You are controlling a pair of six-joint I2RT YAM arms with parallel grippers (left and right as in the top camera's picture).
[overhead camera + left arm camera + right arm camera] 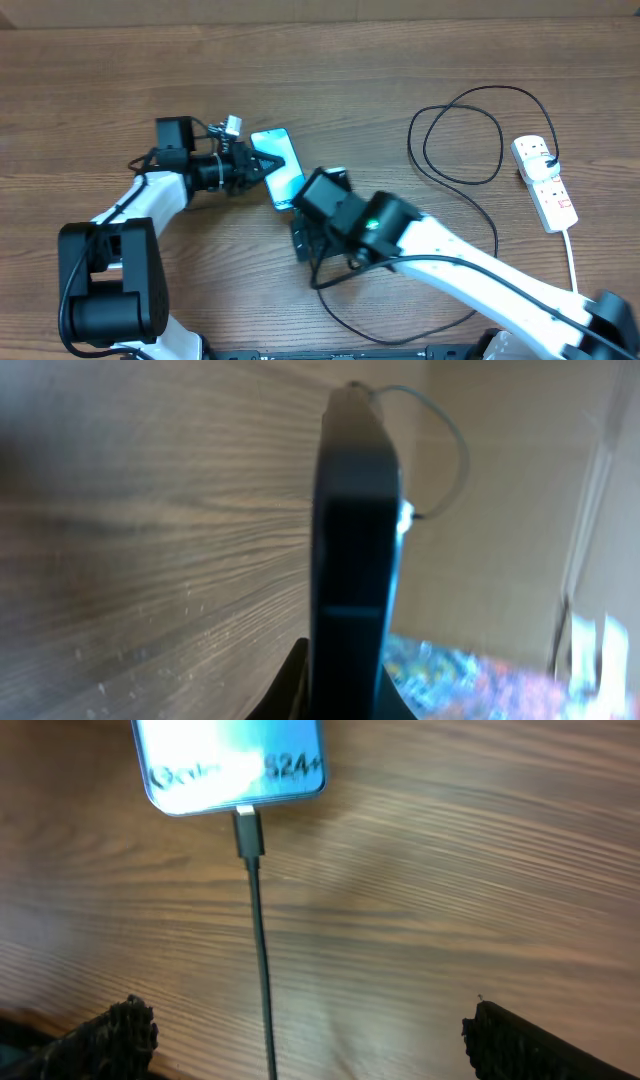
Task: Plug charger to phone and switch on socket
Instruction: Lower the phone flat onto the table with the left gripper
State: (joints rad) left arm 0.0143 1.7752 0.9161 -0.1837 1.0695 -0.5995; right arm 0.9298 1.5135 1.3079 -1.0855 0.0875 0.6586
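My left pincer (262, 168) is clamped on the phone (283, 150) edge, mid-desk (100, 80), likely bracing it against plug-in force. The charger (249, 835) tip sits in the phone's port and looks seated. My right pincer (315, 1035) has jaws wide apart, straddling its cable, gripping nothing. The socket (545, 185) is near the desk's right edge, well apart. Switch step not yet done.

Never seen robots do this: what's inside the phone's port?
The charger's black tip sits in the phone's end, with a sliver of metal showing. How deep it goes is hidden inside the phone.
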